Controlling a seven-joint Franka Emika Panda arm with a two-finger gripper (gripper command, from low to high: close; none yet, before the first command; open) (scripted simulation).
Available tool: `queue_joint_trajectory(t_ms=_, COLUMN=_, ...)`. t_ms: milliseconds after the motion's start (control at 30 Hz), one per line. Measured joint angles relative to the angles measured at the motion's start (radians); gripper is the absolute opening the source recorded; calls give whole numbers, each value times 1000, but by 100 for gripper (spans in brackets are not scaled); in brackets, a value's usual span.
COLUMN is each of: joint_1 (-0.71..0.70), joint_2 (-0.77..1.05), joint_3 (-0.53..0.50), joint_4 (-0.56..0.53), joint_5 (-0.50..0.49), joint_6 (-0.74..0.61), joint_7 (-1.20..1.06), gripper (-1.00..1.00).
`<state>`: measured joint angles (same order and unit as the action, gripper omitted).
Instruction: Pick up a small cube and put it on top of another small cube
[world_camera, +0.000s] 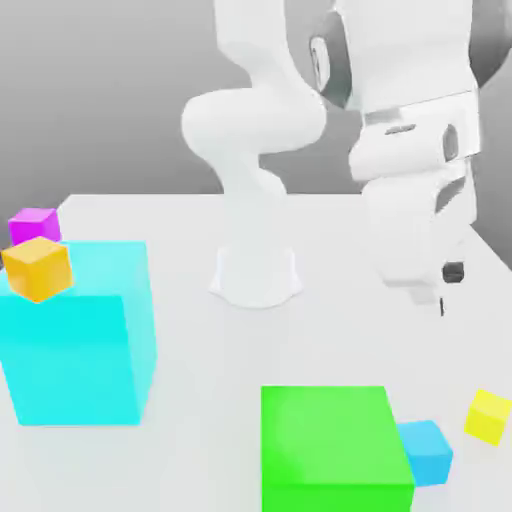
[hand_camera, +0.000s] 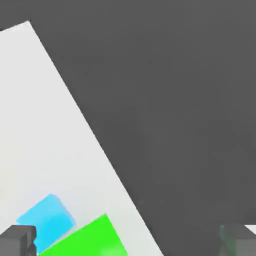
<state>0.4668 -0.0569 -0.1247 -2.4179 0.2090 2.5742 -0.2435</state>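
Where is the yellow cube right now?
The yellow cube lies on the table near the exterior view's right edge, beside the blue cube.

Bright, even light with faint shading, near-white surfaces washed out, edges slightly soft.

The light-blue cube (world_camera: 425, 453), magenta-purple cube (world_camera: 35, 226) and green block (world_camera: 325, 435) look smooth and matt. The table (world_camera: 200, 370) is smooth and plain, and the robot arm (world_camera: 250, 120) looks like smooth white plastic.
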Motion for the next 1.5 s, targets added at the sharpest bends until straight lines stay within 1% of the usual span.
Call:
queue_joint_trajectory(t_ms=167, joint_1=42, joint_2=146, joint_3=21, joint_4=-28, joint_5=-34, joint_6=66, joint_7=-165, gripper=0)
queue_joint_trajectory(t_ms=333, joint_1=66, joint_2=285, joint_3=36, joint_4=-54, joint_5=-136, joint_6=138, joint_7=-270, gripper=0)
queue_joint_trajectory(t_ms=467, joint_1=56, joint_2=425, joint_3=55, joint_4=-34, joint_5=-133, joint_6=247, joint_7=-299, gripper=0)
queue_joint_trajectory(t_ms=500, joint_1=50, joint_2=460, joint_3=63, joint_4=-28, joint_5=-127, joint_6=274, joint_7=-305, gripper=-100)
queue_joint_trajectory(t_ms=733, joint_1=49, joint_2=467, joint_3=64, joint_4=-27, joint_5=-127, joint_6=278, joint_7=-305, gripper=-100)
queue_joint_trajectory(t_ms=900, joint_1=61, joint_2=309, joint_3=40, joint_4=-56, joint_5=-154, joint_6=149, joint_7=-285, gripper=-100)
queue_joint_trajectory(t_ms=1033, joint_1=-13, joint_2=179, joint_3=-27, joint_4=-57, joint_5=-124, joint_6=19, joint_7=-298, gripper=-100)
queue_joint_trajectory(t_ms=1133, joint_1=-122, joint_2=83, joint_3=-81, joint_4=-58, joint_5=-132, joint_6=-77, joint_7=-285, gripper=-100)
queue_joint_trajectory(t_ms=1233, joint_1=-216, joint_2=-12, joint_3=-119, joint_4=-59, joint_5=-160, joint_6=-169, joint_7=-259, gripper=-100)
queue_joint_trajectory(t_ms=1333, joint_1=-286, joint_2=-106, joint_3=-163, joint_4=-61, joint_5=-202, joint_6=-257, joint_7=-223, gripper=-100)
queue_joint_trajectory(t_ms=1500, joint_1=-442, joint_2=-262, joint_3=-243, joint_4=-68, joint_5=-293, joint_6=-395, joint_7=-152, gripper=-100)
